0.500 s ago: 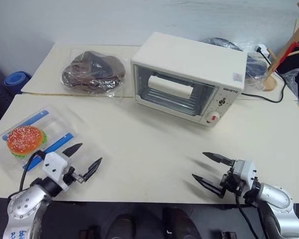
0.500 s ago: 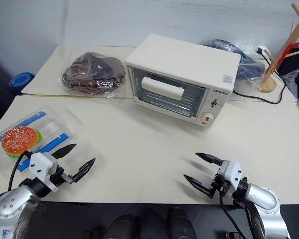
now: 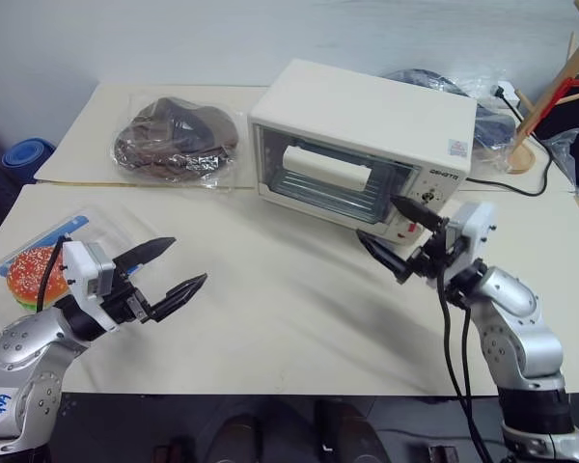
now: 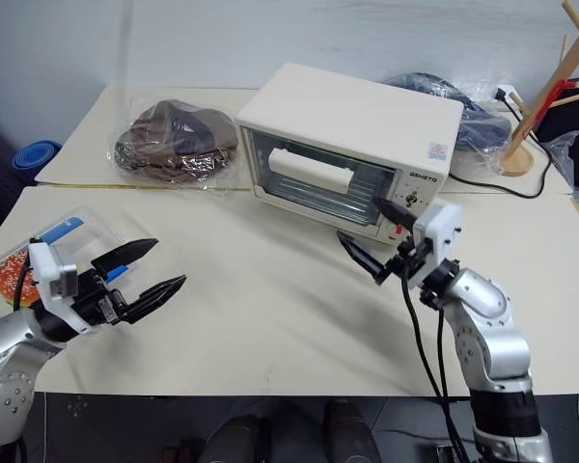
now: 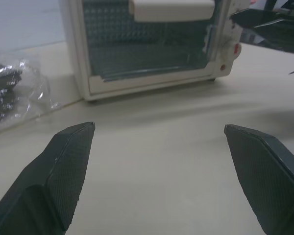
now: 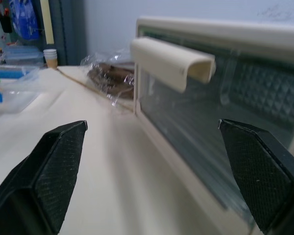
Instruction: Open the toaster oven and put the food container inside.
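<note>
The cream-white toaster oven [image 3: 367,125] stands at the back middle of the table, its glass door shut and its bar handle [image 3: 325,166] level. My right gripper [image 3: 378,220] is open just in front of the door's right end, near the knobs, holding nothing. The right wrist view looks along the door toward the handle [image 6: 171,61]. The food container [image 3: 63,236], clear with blue strips and a sesame-bun burger [image 3: 29,275] inside, lies at the table's left edge. My left gripper [image 3: 189,262] is open just right of it, pointing toward the oven [image 5: 147,44].
A clear bag of dark brown items [image 3: 179,140] lies left of the oven. A wooden rack [image 3: 550,96] and a black cable [image 3: 507,183] sit at the back right, with a crumpled bag [image 3: 482,96] behind the oven. Bare tabletop [image 3: 280,289] stretches between my grippers.
Both arms have lifted off the table's front edge. The right gripper has moved forward and left to the oven door. The left gripper has risen beside the container. Both stay open.
</note>
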Robot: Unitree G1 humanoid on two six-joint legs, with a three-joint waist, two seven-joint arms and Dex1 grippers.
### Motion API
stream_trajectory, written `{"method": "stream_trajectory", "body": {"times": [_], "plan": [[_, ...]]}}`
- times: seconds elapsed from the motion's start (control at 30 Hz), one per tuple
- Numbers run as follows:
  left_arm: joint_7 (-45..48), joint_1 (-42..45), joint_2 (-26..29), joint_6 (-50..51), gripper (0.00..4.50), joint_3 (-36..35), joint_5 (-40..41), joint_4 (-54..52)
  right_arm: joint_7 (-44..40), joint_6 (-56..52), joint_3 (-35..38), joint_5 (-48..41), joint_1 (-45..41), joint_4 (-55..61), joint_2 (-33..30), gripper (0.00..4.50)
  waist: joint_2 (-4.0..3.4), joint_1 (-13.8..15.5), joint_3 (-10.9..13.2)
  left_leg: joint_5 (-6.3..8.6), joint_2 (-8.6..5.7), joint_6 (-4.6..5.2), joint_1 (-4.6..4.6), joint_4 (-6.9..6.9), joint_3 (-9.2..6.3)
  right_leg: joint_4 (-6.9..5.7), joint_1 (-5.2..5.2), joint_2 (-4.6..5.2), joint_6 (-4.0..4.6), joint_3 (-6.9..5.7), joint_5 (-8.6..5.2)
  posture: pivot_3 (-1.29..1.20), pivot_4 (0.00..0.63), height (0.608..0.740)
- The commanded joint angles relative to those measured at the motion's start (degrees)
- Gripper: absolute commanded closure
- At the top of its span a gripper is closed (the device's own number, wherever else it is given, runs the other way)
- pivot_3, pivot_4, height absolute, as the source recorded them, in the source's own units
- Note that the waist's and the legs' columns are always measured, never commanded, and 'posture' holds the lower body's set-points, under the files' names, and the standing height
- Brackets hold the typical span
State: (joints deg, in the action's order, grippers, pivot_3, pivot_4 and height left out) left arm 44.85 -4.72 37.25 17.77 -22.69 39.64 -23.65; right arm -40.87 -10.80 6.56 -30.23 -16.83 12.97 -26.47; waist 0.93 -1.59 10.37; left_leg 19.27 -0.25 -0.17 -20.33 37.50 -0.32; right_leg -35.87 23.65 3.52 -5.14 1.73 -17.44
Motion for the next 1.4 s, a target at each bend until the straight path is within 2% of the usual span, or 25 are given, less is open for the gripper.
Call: {"method": "stream_trajectory", "body": {"times": [0.03,0.37,0.63,0.73,0.8,0.97,1.13,1.23,1.4], "plan": [[-1.0,0.9,0.5,1.1,0.0,-1.0,2.0,-3.4,0.9,-0.8,-0.2,0.1,-4.2,-2.6,1.2,0.02,0.0,0.0,0.0,0.0,0.0,0.0,-0.03,0.01,0.0,0.02,0.01,0.0,0.0,0.0,0.0,0.0,0.15,0.74],[-3.5,0.2,-0.4,2.6,0.0,0.2,1.1,-6.0,-6.7,-0.1,-4.8,0.2,-8.5,-4.3,1.9,0.02,-0.01,-0.1,0.0,-0.01,0.0,0.02,-0.01,0.04,0.03,-0.09,0.03,-0.04,0.0,0.01,0.0,0.0,0.15,0.74],[-5.4,3.4,-1.1,5.1,0.0,-1.5,5.2,-4.3,-16.4,7.8,-7.4,4.3,-2.2,-2.6,-1.9,0.02,0.0,0.0,0.0,-0.01,0.0,0.02,-0.02,0.01,0.01,-0.05,0.04,-0.04,0.0,-0.01,0.0,0.0,0.15,0.74],[-6.6,8.5,-1.1,6.3,0.6,-2.4,7.2,-0.5,-18.3,10.4,-8.0,6.2,0.6,-3.0,-3.3,0.0,0.0,0.1,0.0,-0.01,-0.02,0.03,-0.02,0.1,0.01,-0.08,0.0,-0.04,-0.01,-0.02,0.0,0.0,0.15,0.74],[-7.3,13.2,-0.5,6.8,1.22,-1.3,6.1,3.4,-18.5,11.3,-8.1,6.7,1.5,-3.0,-3.5,0.0,0.0,0.1,0.0,-0.02,-0.02,0.02,0.01,0.15,-0.02,-0.12,-0.04,-0.04,-0.01,-0.05,0.0,0.0,0.15,0.74],[-7.6,29.0,-1.0,3.5,2.74,5.7,-3.0,18.4,-18.2,12.1,-8.8,7.7,2.1,-2.8,-2.8,0.0,0.0,0.2,0.0,-0.05,-0.07,-0.04,0.02,0.25,-0.04,-0.19,-0.06,-0.09,-0.02,-0.09,0.01,0.0,0.15,0.74],[-4.7,43.9,-4.4,-4.4,4.36,12.3,-11.8,37.4,-17.7,12.2,-9.1,8.5,2.9,-2.1,-2.7,0.0,0.0,0.2,0.0,-0.19,-0.08,-0.3,-0.11,0.36,-0.04,-0.16,-0.04,-0.11,-0.08,-0.16,0.04,0.0,0.15,0.74],[0.0,48.9,-6.2,-8.3,4.46,14.2,-13.9,45.2,-17.2,12.4,-8.9,8.9,3.7,-1.7,-3.0,0.0,0.01,0.0,0.0,-0.19,-0.07,-0.29,-0.3,0.47,0.03,-0.2,0.07,-0.15,-0.15,-0.17,0.08,0.0,0.15,0.74],[12.7,52.3,-7.7,-13.5,4.46,18.3,-15.8,52.4,-15.8,12.7,-7.5,9.4,7.0,0.2,-4.0,0.0,0.01,0.2,0.0,-0.18,-0.05,-0.27,-0.45,0.48,0.09,-0.17,0.2,-0.15,-0.17,-0.12,0.09,0.0,0.15,0.74]]}}
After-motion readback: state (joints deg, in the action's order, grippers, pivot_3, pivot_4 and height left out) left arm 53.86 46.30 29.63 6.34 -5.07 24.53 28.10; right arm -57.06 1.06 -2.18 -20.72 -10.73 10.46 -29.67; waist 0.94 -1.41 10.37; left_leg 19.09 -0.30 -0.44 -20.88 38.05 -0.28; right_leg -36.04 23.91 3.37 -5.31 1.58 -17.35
